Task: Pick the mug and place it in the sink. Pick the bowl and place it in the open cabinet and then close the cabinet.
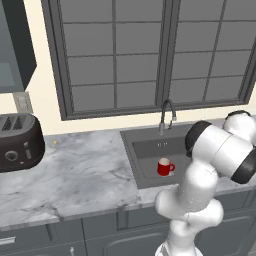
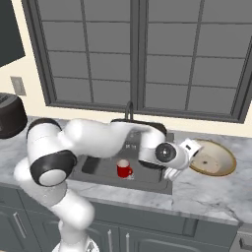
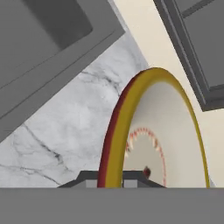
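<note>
The red mug (image 1: 165, 167) (image 2: 123, 169) stands upright inside the dark grey sink (image 1: 145, 150) (image 2: 96, 172). To the sink's right, the tan bowl (image 2: 216, 160) (image 3: 170, 127) rests on the marble counter. My gripper (image 2: 193, 151) (image 3: 113, 181) is at the bowl's left rim. In the hand view the yellow-brown rim runs down between the two fingertips, which are shut on it. The grey wall cabinet (image 1: 15, 45) hangs at the upper left, and its inside is hidden from here.
A dark toaster (image 1: 17, 142) (image 2: 9, 115) sits on the counter left of the sink. The gooseneck faucet (image 1: 167, 116) rises behind the basin, under a large window (image 1: 150, 50). Marble counter (image 1: 80, 170) stretches between toaster and sink.
</note>
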